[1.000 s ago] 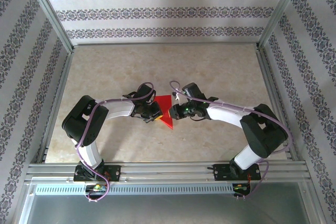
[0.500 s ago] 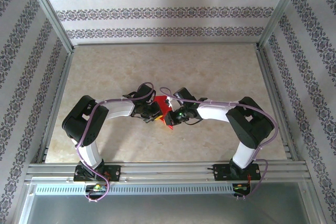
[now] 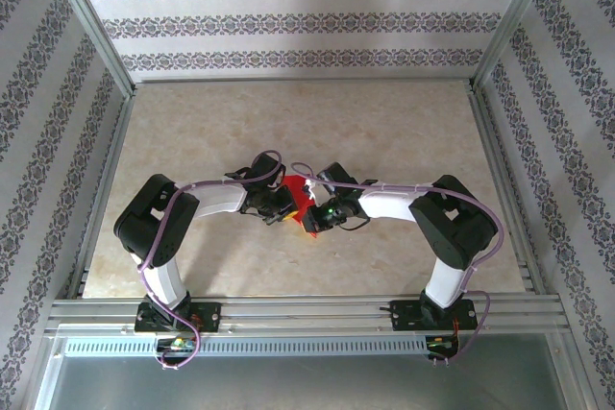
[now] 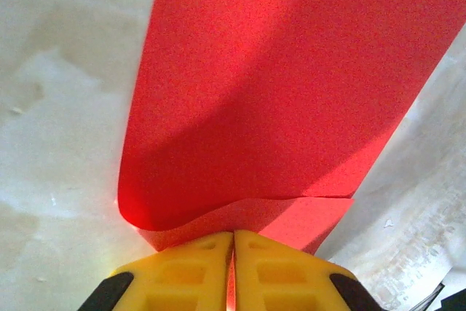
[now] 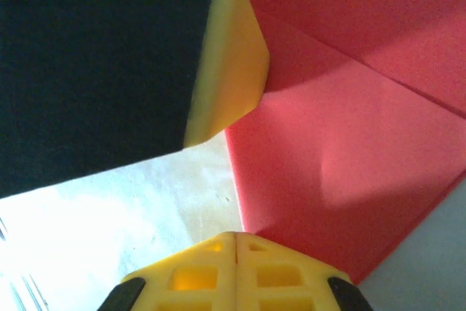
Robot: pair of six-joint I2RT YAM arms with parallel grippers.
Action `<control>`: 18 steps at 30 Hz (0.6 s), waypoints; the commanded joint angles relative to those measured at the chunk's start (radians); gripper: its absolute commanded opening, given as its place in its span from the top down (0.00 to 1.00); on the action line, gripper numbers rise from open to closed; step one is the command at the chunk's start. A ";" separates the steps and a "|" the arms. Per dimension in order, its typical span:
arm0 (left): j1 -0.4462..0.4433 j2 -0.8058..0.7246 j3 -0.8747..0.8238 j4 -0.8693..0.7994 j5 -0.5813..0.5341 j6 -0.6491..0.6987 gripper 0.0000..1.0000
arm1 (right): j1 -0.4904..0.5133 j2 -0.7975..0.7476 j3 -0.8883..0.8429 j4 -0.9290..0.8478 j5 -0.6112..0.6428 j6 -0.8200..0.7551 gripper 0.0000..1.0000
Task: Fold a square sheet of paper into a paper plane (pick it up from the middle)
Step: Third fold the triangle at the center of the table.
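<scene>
Between the two sets of jaws: thin bright red folded sheet of paper [image 4: 291, 92], lying on the pale marbled surface [image 4: 51, 107] and stretching straight ahead of the left jaws. Left jaws are clamped on the sheet's near edge, with a red sliver showing between the yellow pads [image 4: 189, 267]. A top layer bulges up just beyond them. Right jaws are pressed together with nothing visibly between them, tips at the edge of a creased flap; can't tell if they touch it.

Likely a crease-setting step. To do it well:
- Use the left clamp as a fixed anchor and don't tug, since thin paper probably tears.
- Press the closed right tips flat on the flap, then slide along the fold line away from the left jaws, low and slow, so the layers don't shift.
- The two sets of jaws sit very near each other, so watch for a bump.
</scene>
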 commanded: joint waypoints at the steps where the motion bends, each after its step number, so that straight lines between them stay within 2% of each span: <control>1: -0.009 0.049 -0.006 -0.091 -0.057 0.020 0.88 | 0.008 0.023 0.007 -0.029 0.000 -0.014 0.94; 9: -0.009 0.052 0.001 -0.106 -0.061 0.026 0.88 | 0.008 0.033 0.003 -0.054 0.012 -0.013 0.94; 18: -0.010 0.056 0.012 -0.133 -0.072 0.035 0.89 | 0.004 -0.053 -0.046 -0.079 -0.014 -0.009 0.93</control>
